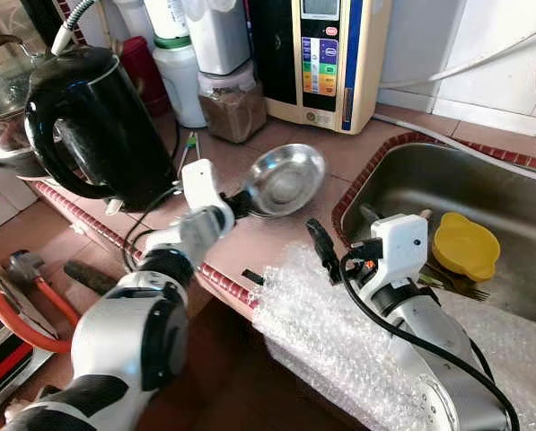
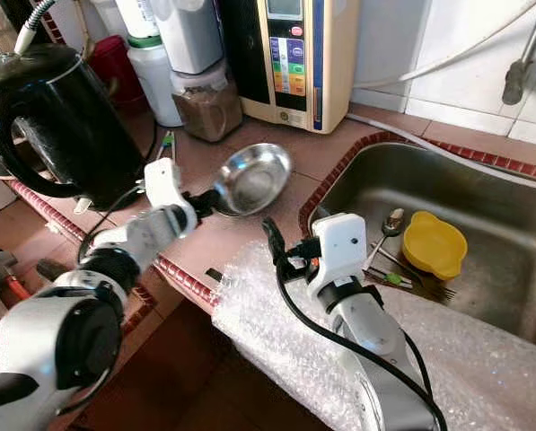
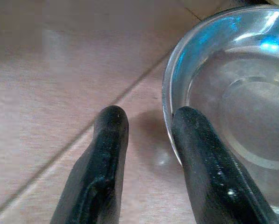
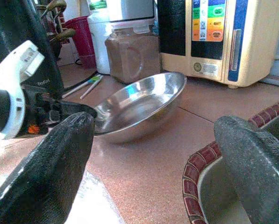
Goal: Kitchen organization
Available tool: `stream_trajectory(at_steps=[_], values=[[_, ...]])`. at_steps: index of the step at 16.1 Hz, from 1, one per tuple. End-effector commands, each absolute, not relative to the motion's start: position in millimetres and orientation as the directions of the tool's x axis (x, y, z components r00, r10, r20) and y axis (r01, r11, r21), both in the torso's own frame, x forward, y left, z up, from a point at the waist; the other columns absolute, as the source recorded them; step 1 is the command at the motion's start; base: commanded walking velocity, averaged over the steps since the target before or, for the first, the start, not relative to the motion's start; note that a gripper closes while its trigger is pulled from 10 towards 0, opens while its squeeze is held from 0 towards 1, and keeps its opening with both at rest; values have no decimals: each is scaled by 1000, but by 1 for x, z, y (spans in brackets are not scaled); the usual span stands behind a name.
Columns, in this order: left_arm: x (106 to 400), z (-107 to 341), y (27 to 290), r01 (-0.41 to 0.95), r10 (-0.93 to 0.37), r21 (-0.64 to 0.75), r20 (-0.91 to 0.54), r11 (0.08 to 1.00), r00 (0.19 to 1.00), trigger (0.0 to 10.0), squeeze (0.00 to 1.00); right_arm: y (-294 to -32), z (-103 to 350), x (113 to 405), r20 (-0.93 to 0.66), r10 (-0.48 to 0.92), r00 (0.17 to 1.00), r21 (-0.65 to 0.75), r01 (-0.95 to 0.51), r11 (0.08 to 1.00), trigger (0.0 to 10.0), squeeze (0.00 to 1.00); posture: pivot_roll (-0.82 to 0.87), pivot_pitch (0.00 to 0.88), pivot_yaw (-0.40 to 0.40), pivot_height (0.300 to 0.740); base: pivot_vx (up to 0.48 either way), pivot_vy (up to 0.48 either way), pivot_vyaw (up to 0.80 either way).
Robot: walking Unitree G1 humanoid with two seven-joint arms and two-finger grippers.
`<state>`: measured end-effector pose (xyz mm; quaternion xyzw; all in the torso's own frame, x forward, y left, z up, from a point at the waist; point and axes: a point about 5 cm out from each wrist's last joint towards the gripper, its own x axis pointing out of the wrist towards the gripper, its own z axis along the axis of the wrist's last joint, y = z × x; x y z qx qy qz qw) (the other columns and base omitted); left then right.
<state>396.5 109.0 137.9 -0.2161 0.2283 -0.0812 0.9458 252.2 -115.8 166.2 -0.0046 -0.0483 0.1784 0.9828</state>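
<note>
A shiny steel bowl [image 1: 285,180] sits tilted on the reddish tiled counter, between the kettle and the sink. My left gripper [image 1: 241,205] is open at the bowl's near rim, one finger inside the bowl [image 3: 232,107] and one outside. In the right wrist view the bowl [image 4: 139,105] leans with the side away from my left gripper raised. My right gripper [image 1: 320,242] stands open over the counter's front edge, to the right of the bowl, with nothing between its fingers. A yellow bowl [image 1: 465,244] lies in the steel sink [image 1: 483,180] with a spoon and a fork.
A black kettle [image 1: 97,117] stands left of the bowl. Behind the bowl are a jar of brown powder [image 1: 233,103], a white bottle and a cream water machine [image 1: 326,54]. Bubble wrap [image 1: 339,332] hangs over the counter's front edge under my right arm.
</note>
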Motion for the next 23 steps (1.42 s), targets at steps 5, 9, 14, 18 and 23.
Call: stream_trajectory(at_steps=[5,9,14,18,23], values=[[392,130,134,42,-247,-434,-429,900,869,0,0,-115,165,256,90,359,929,-28,-358,933,10000,1000,-201,45,170,740,0,0,0],[383,128,128,176,-334,-398,-373,900,865,0,0,-117,166,258,90,366,926,-34,-364,931,10000,1000,-197,41,156,740,0,0,0],[373,133,127,202,-340,-430,-274,880,900,0,0,-119,166,261,85,378,922,-42,-375,926,10000,1000,-189,34,132,740,0,0,0],[375,156,120,251,-334,-450,-113,857,936,0,0,-121,169,267,90,377,922,-57,-373,926,10000,1000,-188,32,125,740,0,0,0],[375,160,119,229,-286,-371,-106,900,952,0,0,-125,169,268,84,378,922,-68,-373,925,10000,976,-196,29,115,740,0,0,0]])
